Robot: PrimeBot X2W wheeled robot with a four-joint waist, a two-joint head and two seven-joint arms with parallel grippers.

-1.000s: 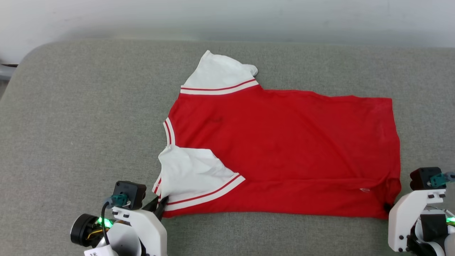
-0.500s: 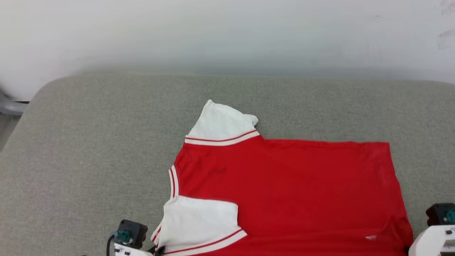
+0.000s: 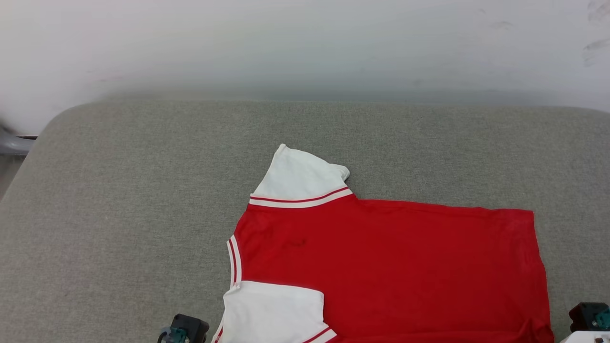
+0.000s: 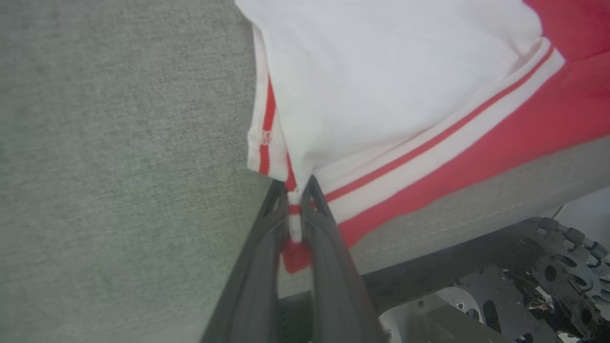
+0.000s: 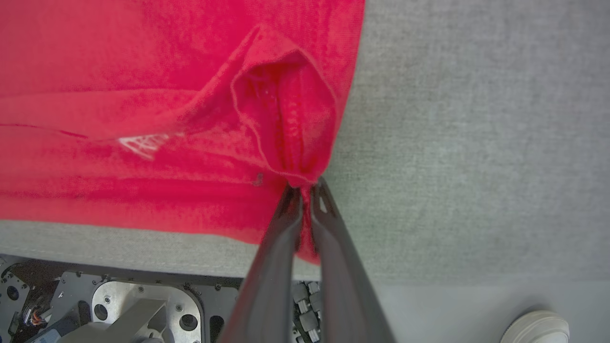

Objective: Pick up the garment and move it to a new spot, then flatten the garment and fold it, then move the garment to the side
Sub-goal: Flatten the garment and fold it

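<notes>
The garment, red with white short sleeves and red-white striped trim, lies spread on the grey padded surface, collar to the left. Its near edge runs off the bottom of the head view. In the left wrist view my left gripper is shut on the striped hem of the near white sleeve. My right gripper is shut on the bunched red bottom corner of the garment. Both gripped corners hang at the surface's front edge.
A white wall rises behind the surface. The surface's rounded left corner has a grey object beyond it. Below the front edge sit my metal base and a white shoe on the floor.
The head camera has tilted up. Both grippers have drawn the garment toward the front edge, away from the wall, and the near white sleeve now lies smoother.
</notes>
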